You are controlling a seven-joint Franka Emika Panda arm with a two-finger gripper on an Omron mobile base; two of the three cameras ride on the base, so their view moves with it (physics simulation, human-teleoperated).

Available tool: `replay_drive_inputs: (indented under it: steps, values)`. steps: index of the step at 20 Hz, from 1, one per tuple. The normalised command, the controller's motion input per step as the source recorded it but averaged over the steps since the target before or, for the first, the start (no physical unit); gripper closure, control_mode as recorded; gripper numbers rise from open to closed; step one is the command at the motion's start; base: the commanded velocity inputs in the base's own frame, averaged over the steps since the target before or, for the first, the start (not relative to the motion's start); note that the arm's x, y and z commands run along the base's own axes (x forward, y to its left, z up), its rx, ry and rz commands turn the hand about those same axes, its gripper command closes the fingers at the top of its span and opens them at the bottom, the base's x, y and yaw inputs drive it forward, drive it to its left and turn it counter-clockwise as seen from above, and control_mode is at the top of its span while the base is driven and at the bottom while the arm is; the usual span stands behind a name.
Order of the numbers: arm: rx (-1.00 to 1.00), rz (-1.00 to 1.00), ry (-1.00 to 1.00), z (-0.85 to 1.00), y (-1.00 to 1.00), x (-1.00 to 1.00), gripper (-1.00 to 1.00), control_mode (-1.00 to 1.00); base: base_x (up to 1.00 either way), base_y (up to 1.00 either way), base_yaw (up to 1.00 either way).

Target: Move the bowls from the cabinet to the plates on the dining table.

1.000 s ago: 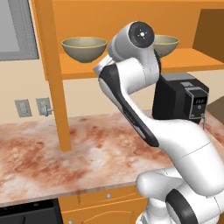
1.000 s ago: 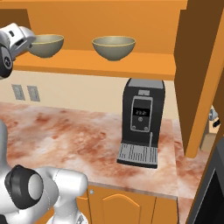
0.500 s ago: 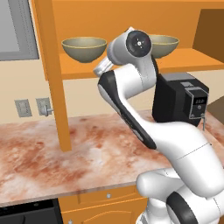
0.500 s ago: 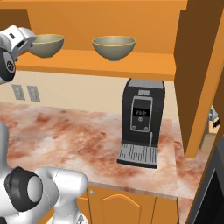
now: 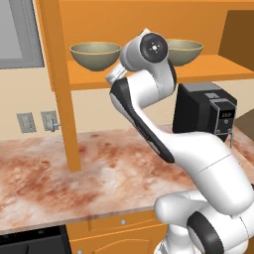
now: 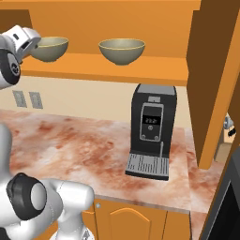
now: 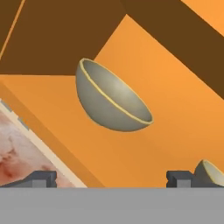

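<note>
Two bowls, the left bowl (image 5: 95,55) and the right bowl (image 6: 122,50), sit upright on the cabinet shelf (image 6: 108,67). The end effector (image 7: 111,177) faces the left bowl, spread wide and holding nothing.

No legible text, brand or label found anywhere; only a small lit display on the front of the black coffee machine (image 6: 151,126), its pale digits too blurred to read.
</note>
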Motion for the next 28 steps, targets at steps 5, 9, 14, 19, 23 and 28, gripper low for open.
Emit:
replay_drive_inputs:
  steps: [5,9,14,19,23,28]
  values:
    - [-0.03,0.00,0.00,0.00,0.00,0.22,-1.00,-1.00,0.00,0.00,0.00]
    - [-0.03,0.01,0.00,0.00,0.02,0.26,-1.00,-1.00,0.00,0.00,0.00]
    - [-0.04,0.01,0.00,0.00,0.05,0.24,-1.00,-1.00,0.00,0.00,0.00]
    - [-0.04,0.01,0.00,0.00,0.09,0.22,-1.00,-1.00,0.00,0.00,0.00]
    - [-0.04,0.01,0.00,0.00,0.12,0.22,-1.00,-1.00,0.00,0.00,0.00]
    - [-0.05,0.02,0.02,-0.07,0.15,0.24,-1.00,-1.00,0.00,0.00,0.00]
